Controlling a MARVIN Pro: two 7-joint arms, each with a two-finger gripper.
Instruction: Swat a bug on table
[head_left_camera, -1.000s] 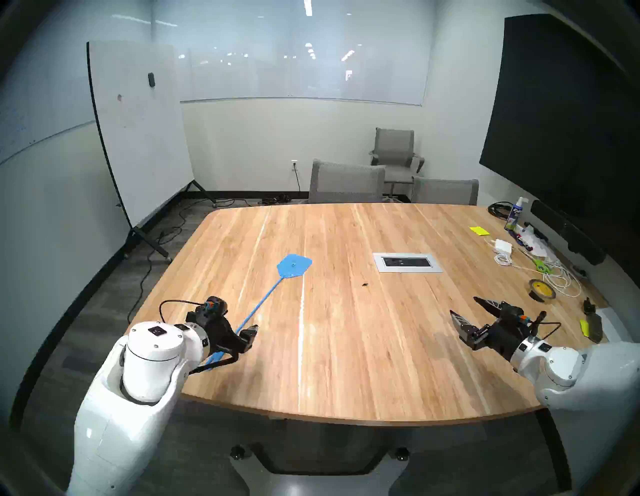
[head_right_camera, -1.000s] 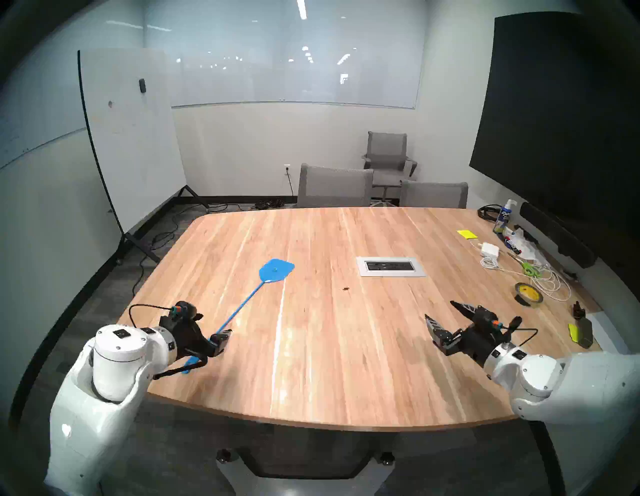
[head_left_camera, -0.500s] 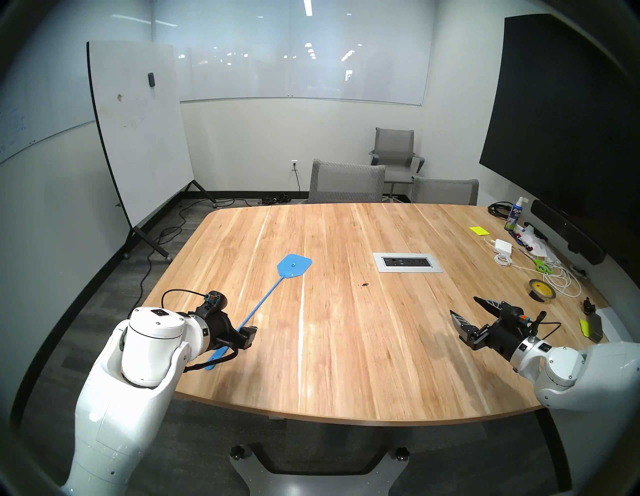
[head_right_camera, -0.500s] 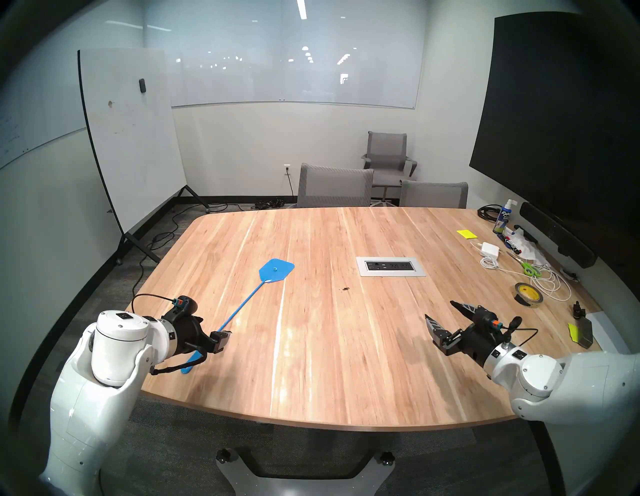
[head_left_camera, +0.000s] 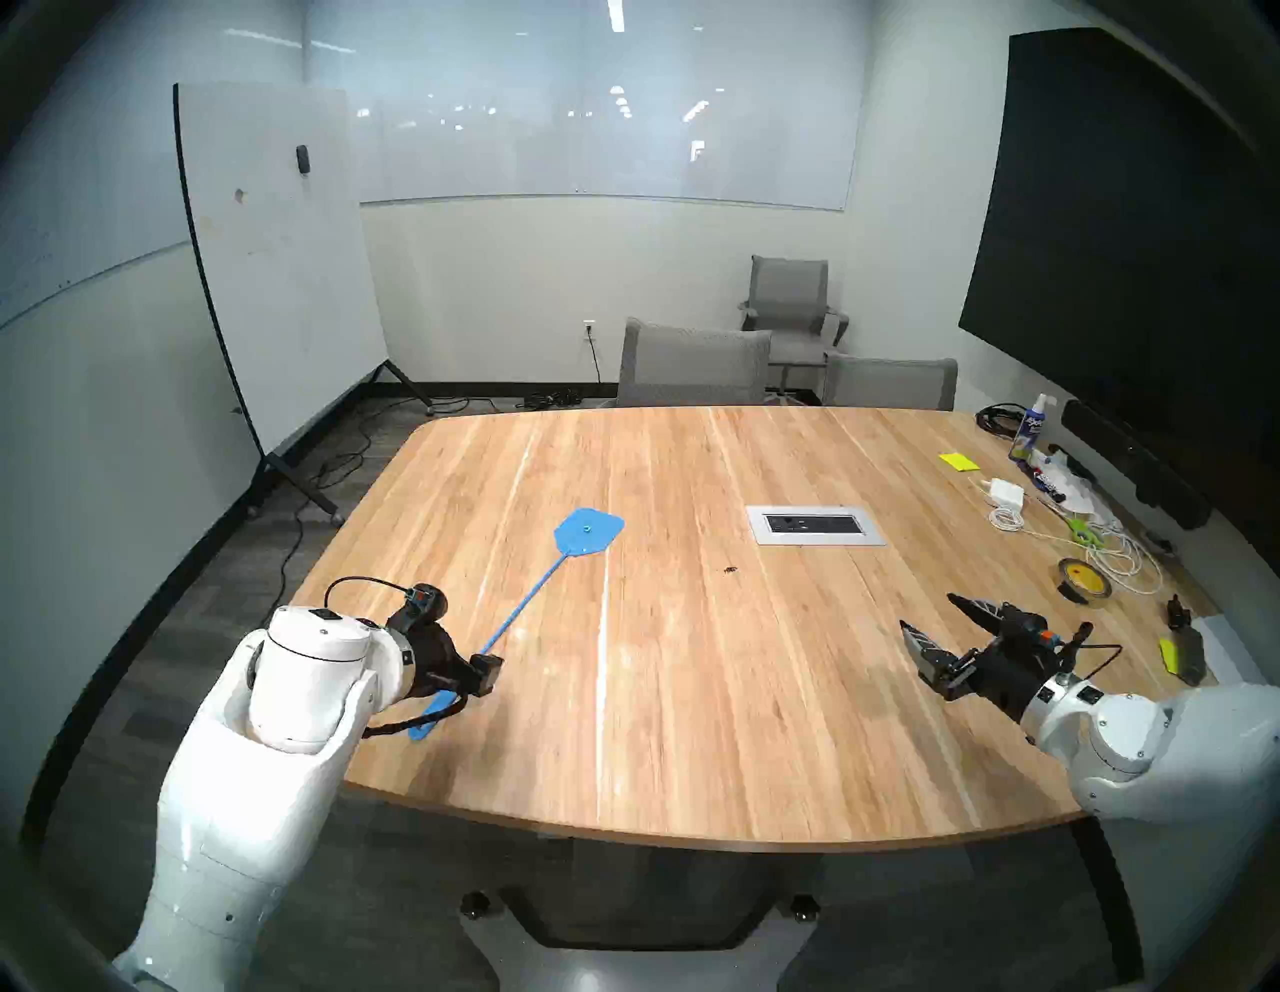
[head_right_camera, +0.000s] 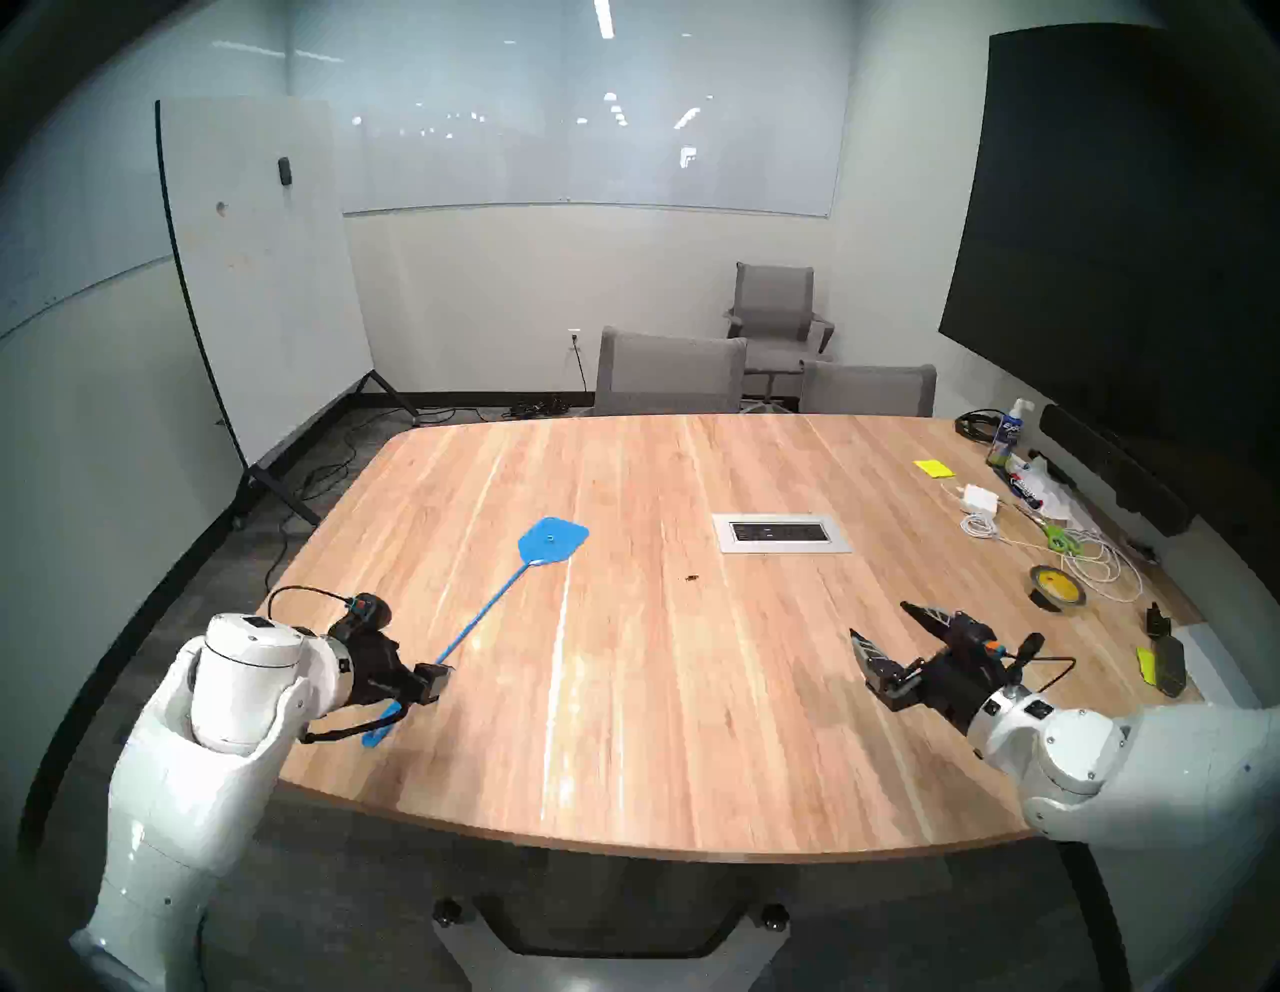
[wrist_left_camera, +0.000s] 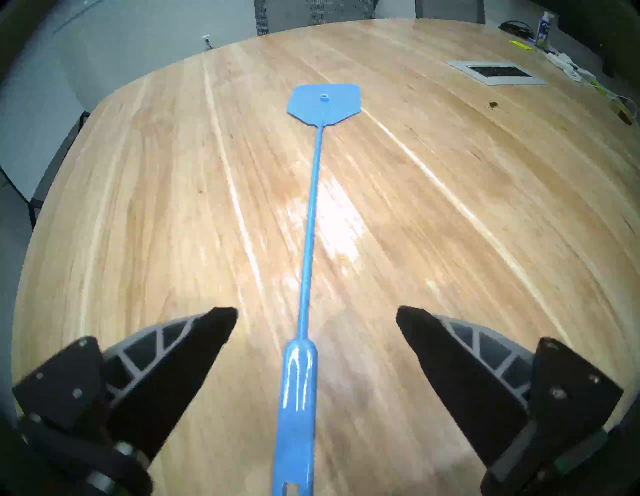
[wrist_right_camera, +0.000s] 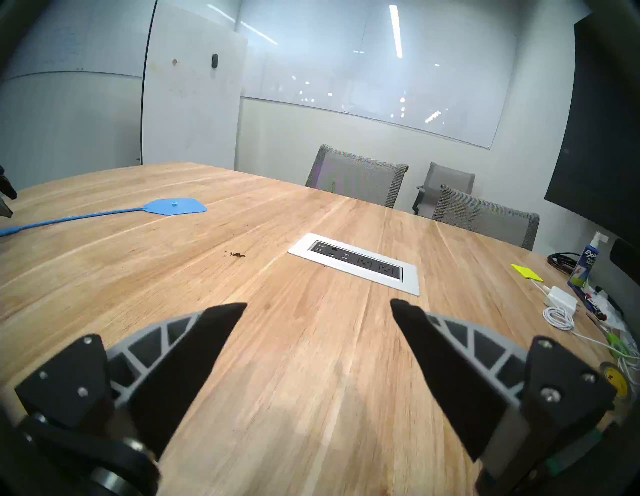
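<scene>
The bug (head_left_camera: 729, 570), a dark crumb-like speck, lies on the bench (head_left_camera: 692, 693) just in front of the silver power outlet panel (head_left_camera: 815, 524), well apart from the blue fly swatter (head_left_camera: 589, 532), which lies flat with its head toward the far side. Over the last second the left gripper (wrist_left_camera: 317, 313) has drawn back along the swatter's handle toward its thick end; its jaws are spread wide on either side of the handle, not touching it. So the grasp is likely being lined up, not yet made. The right gripper (wrist_right_camera: 318, 304) hovers idle, jaws apart. On the far right a spray bottle (wrist_right_camera: 587, 265) reads "EXPO".
</scene>
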